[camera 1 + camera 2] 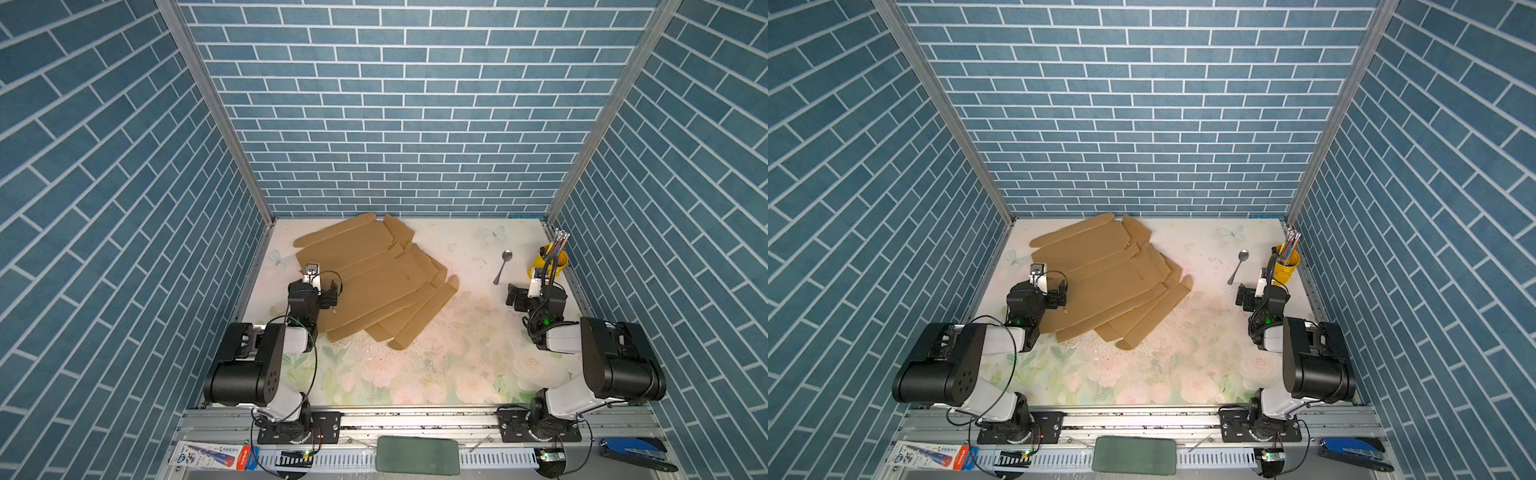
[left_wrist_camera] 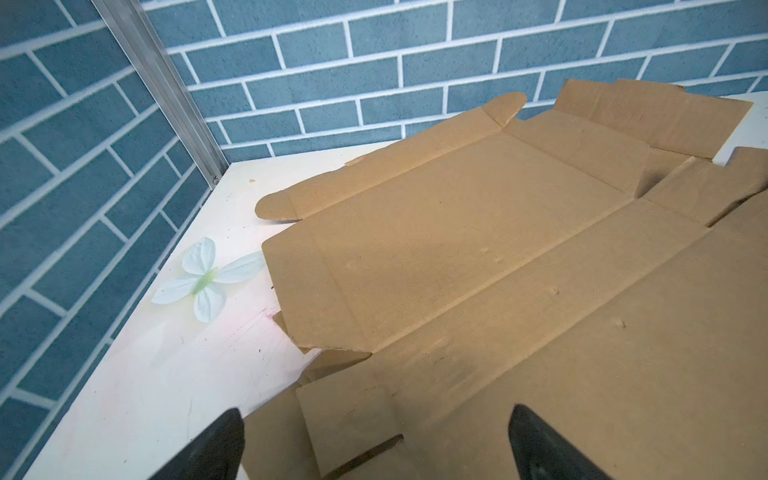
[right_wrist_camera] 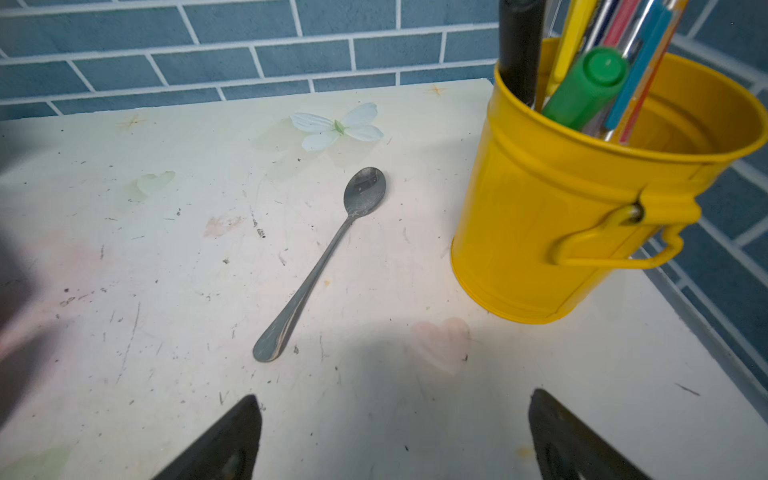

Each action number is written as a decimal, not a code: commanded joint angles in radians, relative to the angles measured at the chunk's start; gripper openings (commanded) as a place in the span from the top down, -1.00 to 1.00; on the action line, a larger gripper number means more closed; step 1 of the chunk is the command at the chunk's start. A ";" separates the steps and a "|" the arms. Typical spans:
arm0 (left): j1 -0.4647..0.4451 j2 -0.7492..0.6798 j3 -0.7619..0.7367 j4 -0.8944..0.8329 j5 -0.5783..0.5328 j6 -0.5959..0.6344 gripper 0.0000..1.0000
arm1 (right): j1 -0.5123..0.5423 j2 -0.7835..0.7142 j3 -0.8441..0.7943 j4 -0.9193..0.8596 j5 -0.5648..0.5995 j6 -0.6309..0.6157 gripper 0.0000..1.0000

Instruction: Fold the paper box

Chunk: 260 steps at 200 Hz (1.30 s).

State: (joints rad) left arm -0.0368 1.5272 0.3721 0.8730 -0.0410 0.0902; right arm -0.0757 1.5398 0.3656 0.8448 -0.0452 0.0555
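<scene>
The paper box [image 1: 374, 274] [image 1: 1108, 274] is a flat, unfolded sheet of brown cardboard with creases and flaps. It lies on the floral table, reaching from the back left towards the middle. My left gripper [image 1: 331, 294] [image 1: 1060, 293] hovers over its near left edge. In the left wrist view the black fingertips [image 2: 232, 432] stand wide apart above a flap of the box [image 2: 478, 249], and the left gripper [image 2: 376, 419] is open and empty. My right gripper [image 1: 514, 297] [image 1: 1244, 297] [image 3: 395, 403] is open over bare table at the right, far from the box.
A metal spoon [image 1: 502, 266] [image 3: 324, 262] lies just beyond the right gripper. A yellow bucket [image 1: 548, 259] [image 3: 582, 208] of pens stands at the right wall. Blue brick walls close three sides. A green pad [image 1: 417, 455], a packet [image 1: 212, 455] and a blue tool [image 1: 631, 451] lie on the front rail.
</scene>
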 commanded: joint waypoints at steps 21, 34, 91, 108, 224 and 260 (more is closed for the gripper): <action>0.008 0.005 0.012 0.000 0.012 -0.006 -0.99 | 0.001 -0.003 0.035 0.004 -0.004 0.004 -0.98; 0.008 0.005 0.012 -0.001 0.012 -0.006 -0.99 | 0.001 -0.001 0.035 0.005 -0.004 0.004 -0.98; 0.014 0.005 0.013 -0.002 0.014 -0.012 -0.99 | 0.002 0.000 0.038 0.000 -0.001 0.004 -0.98; 0.014 0.005 0.013 -0.001 0.013 -0.012 -0.99 | 0.002 -0.001 0.038 0.000 0.000 0.003 -0.98; 0.012 0.002 -0.033 0.082 -0.134 -0.069 -0.99 | 0.004 -0.001 0.038 0.000 0.001 0.001 -0.98; 0.014 0.002 -0.025 0.066 -0.137 -0.070 -0.99 | 0.004 -0.001 0.036 0.001 0.000 0.003 -0.98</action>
State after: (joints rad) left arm -0.0284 1.5272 0.3267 0.9588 -0.1619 0.0315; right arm -0.0750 1.5398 0.3664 0.8440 -0.0456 0.0555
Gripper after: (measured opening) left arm 0.995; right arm 0.991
